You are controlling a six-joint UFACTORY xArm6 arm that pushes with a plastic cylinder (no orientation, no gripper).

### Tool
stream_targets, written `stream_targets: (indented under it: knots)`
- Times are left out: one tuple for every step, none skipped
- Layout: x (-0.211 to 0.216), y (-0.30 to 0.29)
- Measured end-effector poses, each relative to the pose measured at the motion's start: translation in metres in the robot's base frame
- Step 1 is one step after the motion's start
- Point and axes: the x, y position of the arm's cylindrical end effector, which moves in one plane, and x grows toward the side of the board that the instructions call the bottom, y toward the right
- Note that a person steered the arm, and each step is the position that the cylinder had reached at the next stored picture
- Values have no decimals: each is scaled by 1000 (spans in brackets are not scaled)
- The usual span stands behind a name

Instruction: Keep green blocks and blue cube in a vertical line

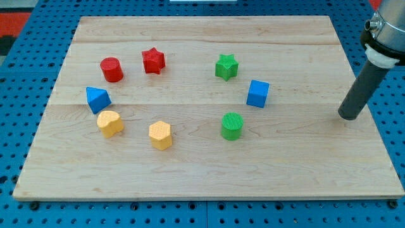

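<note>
A green star sits on the wooden board right of centre near the view's top. A green cylinder stands below it, slightly to the right. The blue cube lies between them in height but offset to the view's right of both. My tip rests near the board's right edge, well to the right of the blue cube and touching no block.
A red cylinder and a red star sit at upper left. A blue triangular block, a yellow rounded block and a yellow hexagon lie at left. Blue pegboard surrounds the board.
</note>
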Motion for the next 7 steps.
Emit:
stream_targets:
  knots:
    - [0,1]
    - [-1,1]
    - [-16,2]
    - [-28,3]
    - [-31,3]
    - [-41,-44]
    - [-46,-120]
